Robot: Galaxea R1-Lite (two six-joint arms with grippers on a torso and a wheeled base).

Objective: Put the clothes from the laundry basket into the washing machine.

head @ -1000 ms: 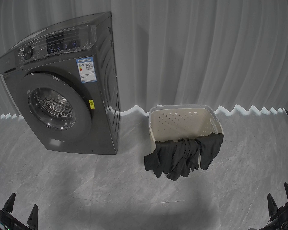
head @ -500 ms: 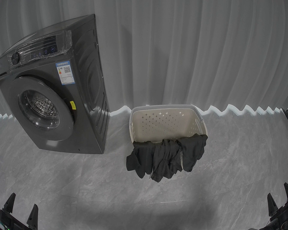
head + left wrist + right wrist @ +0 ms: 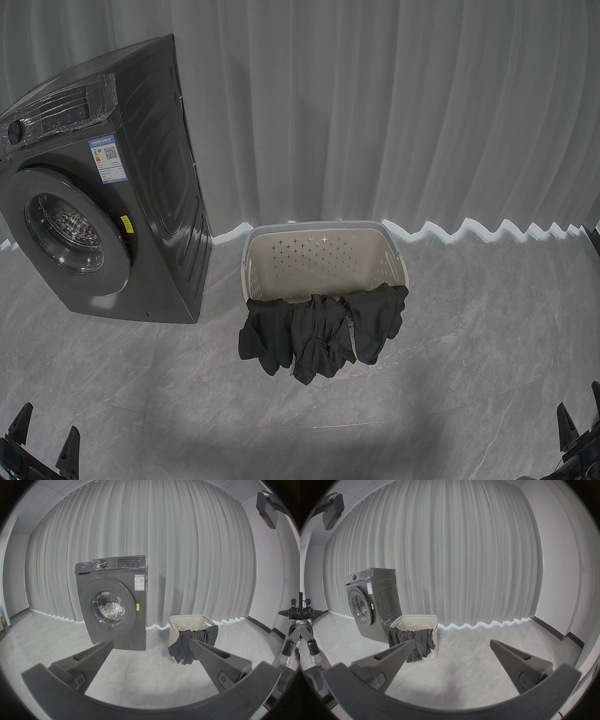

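Saw dark clothes draped over the near rim of the laundry basket, on the floor beside the washing machine, well apart from left gripper and right gripper, both spread open, empty. Judged best: approach squarely, pinch the bunched middle

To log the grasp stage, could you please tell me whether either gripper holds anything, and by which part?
Nothing is held: the left gripper and right gripper are open and empty; the clothes hang over the laundry basket rim.
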